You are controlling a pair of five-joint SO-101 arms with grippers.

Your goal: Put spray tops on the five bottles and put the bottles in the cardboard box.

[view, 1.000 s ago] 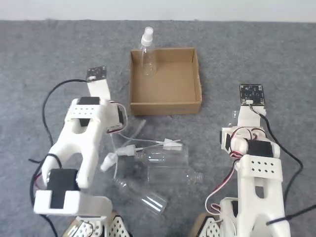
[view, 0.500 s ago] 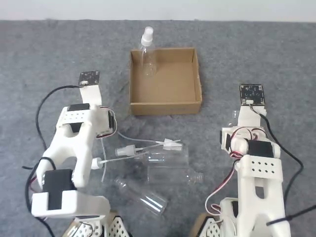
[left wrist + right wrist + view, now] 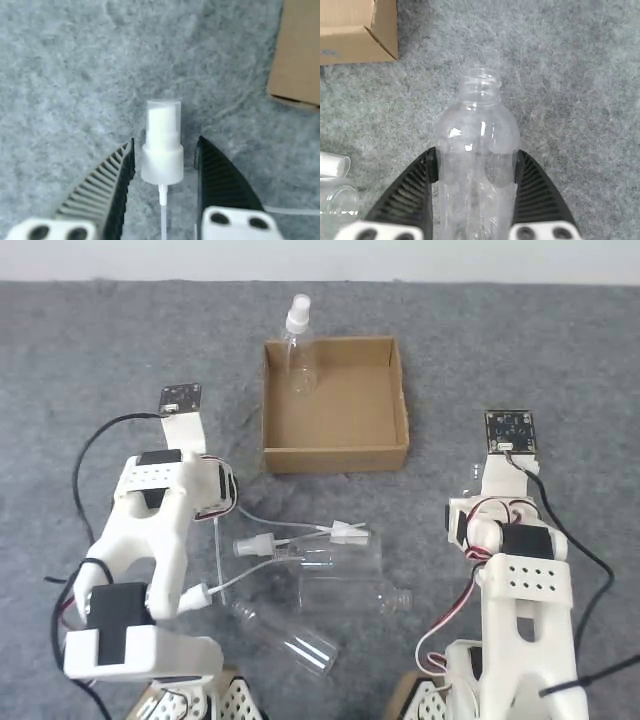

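Note:
My left gripper (image 3: 162, 147) is open around a white spray top (image 3: 161, 150), nozzle pointing away and its thin tube trailing back between the jaws, over carpet left of the cardboard box (image 3: 335, 445). My right gripper (image 3: 475, 155) is shut on a clear, uncapped bottle (image 3: 476, 150) whose open neck points away, right of the box. One bottle with a spray top (image 3: 298, 350) stands at the box's far left corner. Three clear bottles (image 3: 335, 552) (image 3: 350, 595) (image 3: 290, 635) lie between the arms among loose spray tops (image 3: 255, 545) (image 3: 348, 533) (image 3: 195, 597).
Grey carpet covers the table. The box corner (image 3: 300, 55) is close to the left gripper, and another corner (image 3: 355, 30) is ahead of the right gripper. Open carpet lies left of the left arm and right of the right arm. Cables loop beside both arms.
The left arm swung left, away from the bottle pile, then held still. A loose spray top beside it slid toward the near edge. The right arm has not moved.

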